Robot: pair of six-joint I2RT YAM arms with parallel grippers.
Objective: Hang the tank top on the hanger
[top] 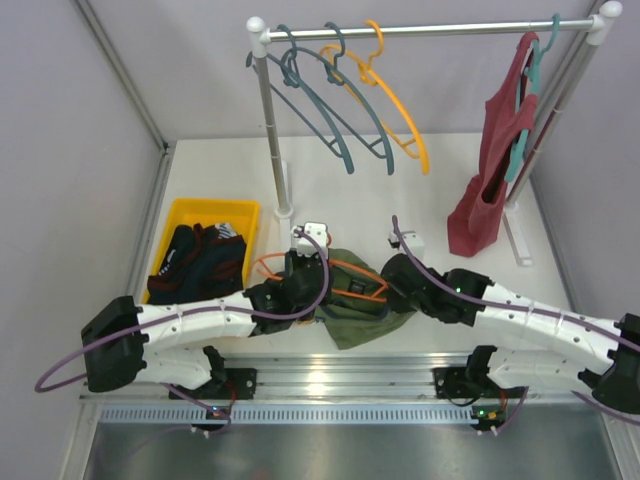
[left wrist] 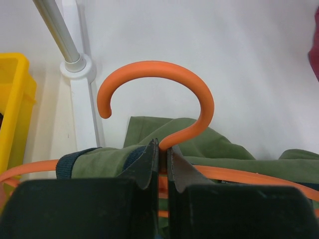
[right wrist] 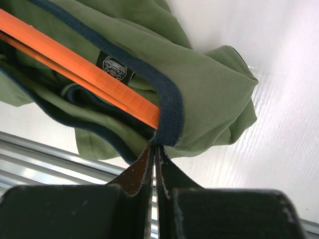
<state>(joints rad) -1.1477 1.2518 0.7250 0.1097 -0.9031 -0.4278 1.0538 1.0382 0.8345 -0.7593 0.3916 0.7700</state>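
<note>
Left end effector (left wrist: 162, 150) tight on hanger (left wrist: 154, 68) — right (right wrist: 153, 152) on tank top (right wrist: 209, 94)

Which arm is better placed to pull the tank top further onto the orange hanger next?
Right, probably. The right pincer is shut on the navy trim of the tank top, beside the hanger. The left pincer is clamped on the hanger's neck below the hook, so it suits steadying it.

At lower centre the tank top (top: 355, 318) is olive green with dark navy trim and a small black label (right wrist: 114, 66) printed in white. Through it, the hanger (left wrist: 199, 94) is bright orange. Across the upper frame: teal-grey hangers (top: 349, 163), an amber hanger (top: 420, 155), a dark red top (top: 490, 170). At left, a yellow bin (top: 215, 207) of navy-and-red clothes (top: 195, 265).
</note>
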